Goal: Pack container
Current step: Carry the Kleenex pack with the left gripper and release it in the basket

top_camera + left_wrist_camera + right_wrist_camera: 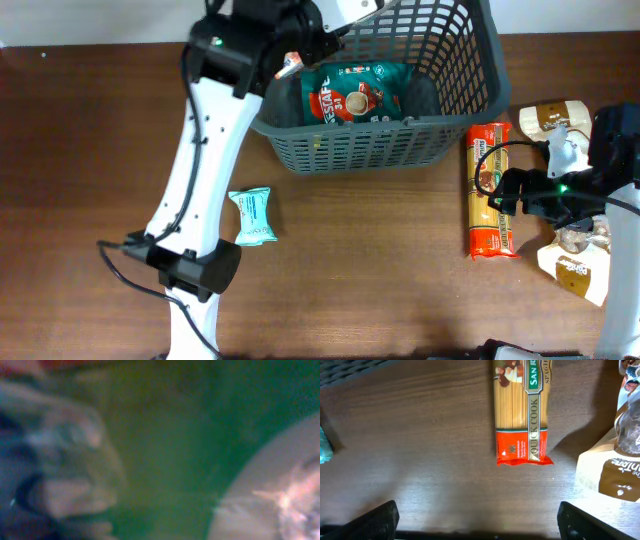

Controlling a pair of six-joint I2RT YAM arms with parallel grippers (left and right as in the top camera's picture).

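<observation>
The dark grey latticed container (380, 145) stands at the back middle of the table, with a green coffee packet (350, 92) lying inside it. My left gripper (300, 52) is held high above the container. The left wrist view is a blur of green packet (170, 445) very close up, and its fingers do not show. My right gripper (507, 190) hovers open and empty over the table beside an orange spaghetti packet (491, 190). In the right wrist view (480, 525) the spaghetti packet (522, 410) lies ahead of the fingers.
A small teal packet (252, 215) lies on the table left of centre. Two beige and brown bags (548, 118) (575, 270) lie at the right edge, one showing in the right wrist view (612, 460). The container's corner (350, 370) shows there at the upper left.
</observation>
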